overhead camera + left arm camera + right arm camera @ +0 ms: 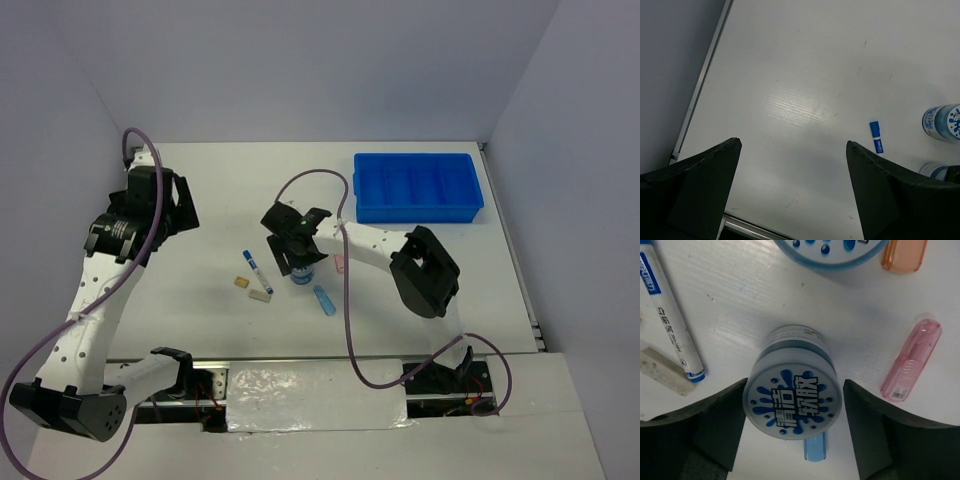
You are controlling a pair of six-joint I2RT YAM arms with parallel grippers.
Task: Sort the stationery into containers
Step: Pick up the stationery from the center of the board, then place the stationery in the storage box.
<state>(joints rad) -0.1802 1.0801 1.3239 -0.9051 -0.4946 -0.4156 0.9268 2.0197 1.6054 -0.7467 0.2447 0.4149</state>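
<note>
- Compartment tray (pixel 418 187) — at the far right of the table (pixel 230 180), well apart from the rest.
- Near roll (pixel 792 402) stands mid-table between the right gripper's (pixel 795 387) fingers; far roll (pixel 830 250) is just behind it.
- Far bar (pixel 904 255) lies just right of the far roll; right bar (pixel 911 360) lies right of the near roll.
- Near bar (pixel 815 450) pokes out before the near roll.
- Marker (pixel 670 315) lies left of the near roll — left bar (pixel 665 371) just beside its near end, small block (pixel 240 284) left of that.
</note>
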